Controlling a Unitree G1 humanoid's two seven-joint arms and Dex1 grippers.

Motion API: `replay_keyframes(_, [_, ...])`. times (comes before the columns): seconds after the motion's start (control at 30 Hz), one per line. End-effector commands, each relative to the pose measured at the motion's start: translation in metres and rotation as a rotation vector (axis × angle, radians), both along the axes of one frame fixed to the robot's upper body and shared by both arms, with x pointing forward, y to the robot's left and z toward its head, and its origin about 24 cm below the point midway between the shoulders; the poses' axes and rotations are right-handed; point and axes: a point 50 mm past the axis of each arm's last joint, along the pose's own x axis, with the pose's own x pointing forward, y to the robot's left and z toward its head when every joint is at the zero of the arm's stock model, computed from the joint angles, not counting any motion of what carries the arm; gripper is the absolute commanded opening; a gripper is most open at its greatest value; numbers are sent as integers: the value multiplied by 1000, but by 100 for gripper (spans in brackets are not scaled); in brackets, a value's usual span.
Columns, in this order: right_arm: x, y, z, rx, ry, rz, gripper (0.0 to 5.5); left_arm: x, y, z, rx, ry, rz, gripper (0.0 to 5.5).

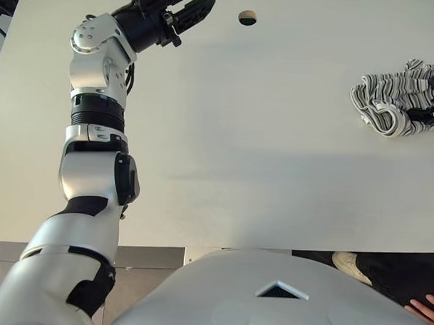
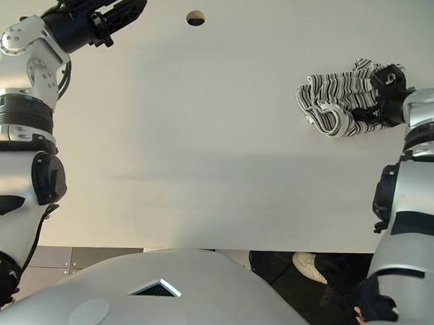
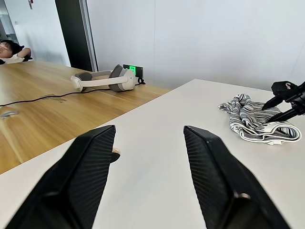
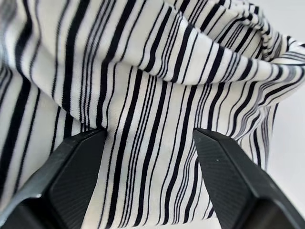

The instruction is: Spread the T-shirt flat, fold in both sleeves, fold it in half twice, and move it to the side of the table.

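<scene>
The right gripper (image 4: 148, 133) has its two black fingers (image 4: 71, 167) spread wide apart, with the bunched, black-and-white striped T-shirt (image 4: 143, 57) lying between them in folds. A strip of pale tabletop (image 4: 291, 143) shows beside the cloth.

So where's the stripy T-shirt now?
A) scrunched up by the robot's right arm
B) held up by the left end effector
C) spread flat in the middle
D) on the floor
A: the T-shirt lies in a crumpled heap, with the right end effector open against its folds.
</scene>
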Motion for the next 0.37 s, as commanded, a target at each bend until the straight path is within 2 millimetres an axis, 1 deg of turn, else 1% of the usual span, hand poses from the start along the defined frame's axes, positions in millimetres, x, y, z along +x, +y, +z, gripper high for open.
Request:
replay_keyframes(0.03, [33, 15, 75, 82, -220, 101, 336, 3, 2, 4, 0, -24, 33, 266])
replay_keyframes(0.13, [48, 35, 124, 165, -362, 221, 336, 4, 3, 4, 14, -62, 79, 266])
replay_keyframes(0.23, [57, 59, 162, 296, -524, 334, 336, 3, 2, 5, 9, -104, 129, 266])
replay_keyframes(0.3, [63, 77, 177, 404, -646, 382, 336, 1, 0, 8, -6, -152, 165, 266])
replay_keyframes(0.33, [65, 86, 179, 441, -707, 407, 336, 0, 0, 9, -10, -179, 188, 266])
replay_keyframes(0.37, [66, 96, 178, 469, -757, 433, 336, -2, -1, 10, -19, -197, 208, 266])
